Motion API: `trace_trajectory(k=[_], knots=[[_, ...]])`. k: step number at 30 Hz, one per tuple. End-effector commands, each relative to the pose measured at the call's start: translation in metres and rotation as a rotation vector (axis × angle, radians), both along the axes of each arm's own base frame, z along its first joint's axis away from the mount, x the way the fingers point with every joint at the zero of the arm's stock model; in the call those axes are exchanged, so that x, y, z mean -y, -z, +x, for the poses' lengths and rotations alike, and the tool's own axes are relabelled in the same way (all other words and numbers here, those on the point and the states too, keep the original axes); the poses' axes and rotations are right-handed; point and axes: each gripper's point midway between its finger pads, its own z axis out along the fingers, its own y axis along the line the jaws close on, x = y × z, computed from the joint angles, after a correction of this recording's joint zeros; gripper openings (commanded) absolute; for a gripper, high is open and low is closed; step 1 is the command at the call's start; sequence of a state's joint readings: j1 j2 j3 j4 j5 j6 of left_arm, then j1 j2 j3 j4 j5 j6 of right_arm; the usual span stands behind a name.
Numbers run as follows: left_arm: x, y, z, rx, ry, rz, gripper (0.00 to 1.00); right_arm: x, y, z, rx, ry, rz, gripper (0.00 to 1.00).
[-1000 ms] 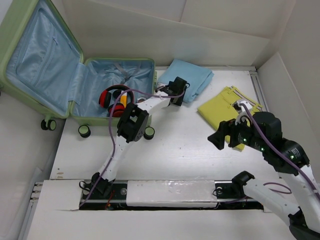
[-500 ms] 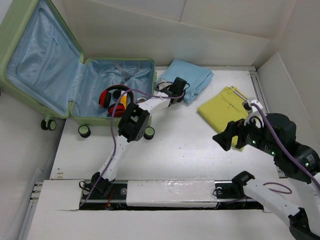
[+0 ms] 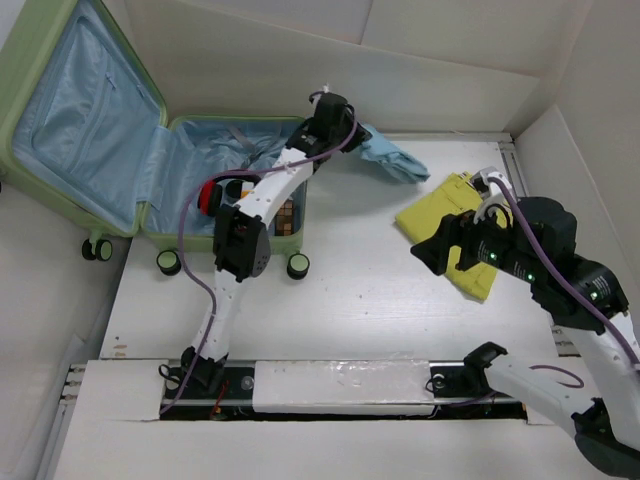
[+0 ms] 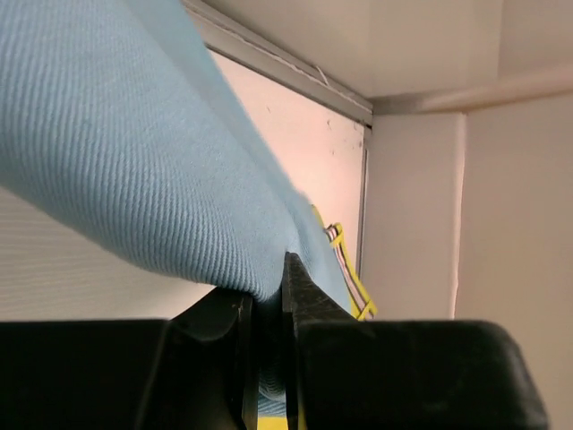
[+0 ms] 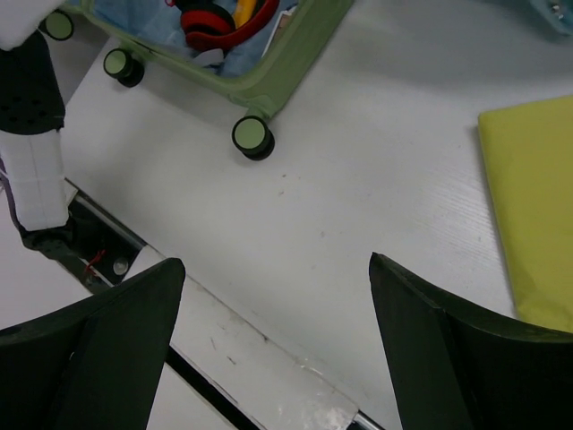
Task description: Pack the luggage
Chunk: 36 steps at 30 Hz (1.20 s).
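Standing open at the left of the white worktop is the large pale green hard-shell luggage. Its lid is tipped up, showing light blue lining, and its base lies flat beside the lid. Red and yellow headphones rest in the base.

The left hand is raised over the far right corner of the base. It is clamped on a fold of light blue twill cloth, which sags away to the right toward the worktop. The cloth looks soft and limp, so it will likely drape and drag over the case's wall rather than drop in flat.

The shell looks stiff and bulky. Its small black-and-green wheels stick out from the near side, so a push could make it slide. The lid's rim seems the best place to take hold for closing.

The left arm lies across the base and partly covers the headphones.

To the right, well apart from the case, lies a folded yellow cloth. The right hand hovers above its near edge, fingers spread wide, gripping nothing.
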<state>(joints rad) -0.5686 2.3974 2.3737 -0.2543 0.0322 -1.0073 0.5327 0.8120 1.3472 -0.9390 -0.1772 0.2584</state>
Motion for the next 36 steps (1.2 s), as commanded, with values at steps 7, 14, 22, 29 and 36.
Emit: trace_trajectory(k=[7, 14, 22, 29, 36], knots=[[-0.142, -0.155, -0.003, 0.308, 0.132, 0.065, 0.0, -0.029, -0.031, 0.019, 0.066, -0.07, 0.084, 0.9], [-0.299, -0.135, -0.008, 0.257, -0.103, 0.135, 0.0, -0.033, -0.031, 0.025, 0.062, -0.067, 0.092, 0.88], [-0.425, -0.066, -0.022, 0.116, -0.258, 0.159, 0.0, -0.034, -0.019, 0.036, 0.036, -0.038, 0.076, 0.88], [-0.475, -0.015, -0.053, -0.027, -0.419, 0.269, 0.0, -0.031, -0.003, 0.045, 0.016, 0.003, 0.046, 0.88], [-0.466, -0.077, -0.076, 0.12, -0.506, 0.265, 0.87, -0.025, 0.013, 0.053, -0.016, 0.061, 0.01, 0.97]])
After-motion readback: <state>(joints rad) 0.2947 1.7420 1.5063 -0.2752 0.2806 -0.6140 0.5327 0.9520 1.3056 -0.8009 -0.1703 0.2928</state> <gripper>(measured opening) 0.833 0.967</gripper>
